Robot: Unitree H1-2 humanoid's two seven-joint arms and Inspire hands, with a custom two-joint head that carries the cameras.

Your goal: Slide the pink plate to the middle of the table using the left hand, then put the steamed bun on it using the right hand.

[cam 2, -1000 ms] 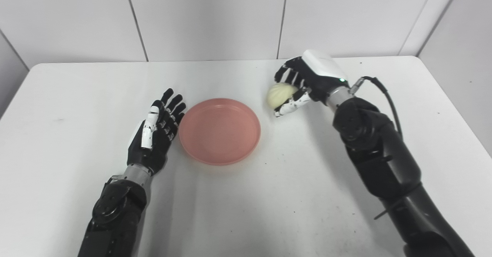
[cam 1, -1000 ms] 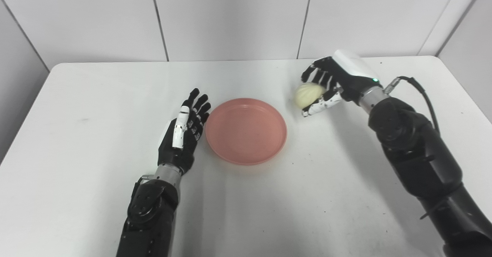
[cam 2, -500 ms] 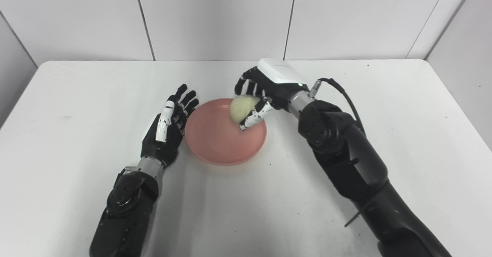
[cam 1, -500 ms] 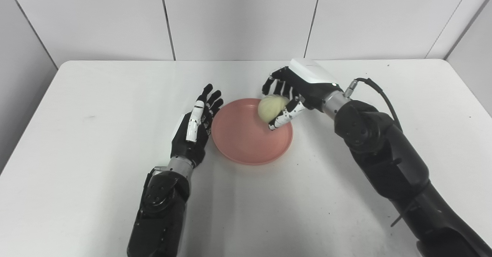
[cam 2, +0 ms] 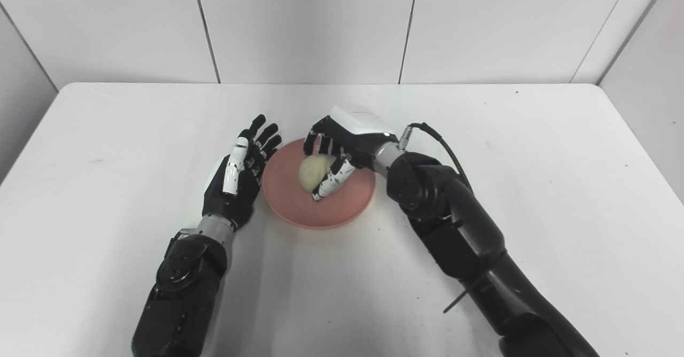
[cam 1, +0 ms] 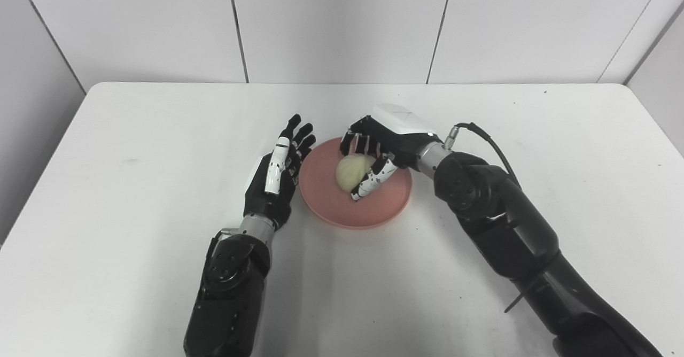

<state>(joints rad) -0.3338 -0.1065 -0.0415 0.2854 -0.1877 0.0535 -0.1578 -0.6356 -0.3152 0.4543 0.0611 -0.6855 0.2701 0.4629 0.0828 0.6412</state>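
- Steamed bun (cam 1: 352, 170): pale yellow, round, held over the middle of the pink plate (cam 1: 393, 204); whether it rests on the plate's floor cannot be told. A second ago it was held above the bare bench to the right of the plate; half a second ago it was over the plate's far right rim.
- Pink plate: round, shallow, lying near the middle of the bench. Its place on the bench appears unchanged; the whole view has shifted a little between pictures.
- Bench (cam 1: 133, 132): white, matte, with a few small dark specks. It is enclosed at the back and sides by plain pale panelled walls (cam 1: 336, 25).
- Right hand (cam 1: 377, 143): fingers curled around the bun from above and behind, thumb under its near side; the bun is grasped.
- Left hand (cam 1: 275, 178): flat, fingers stretched out and apart, nothing held; placed just beside the plate's left rim, contact not discernible.
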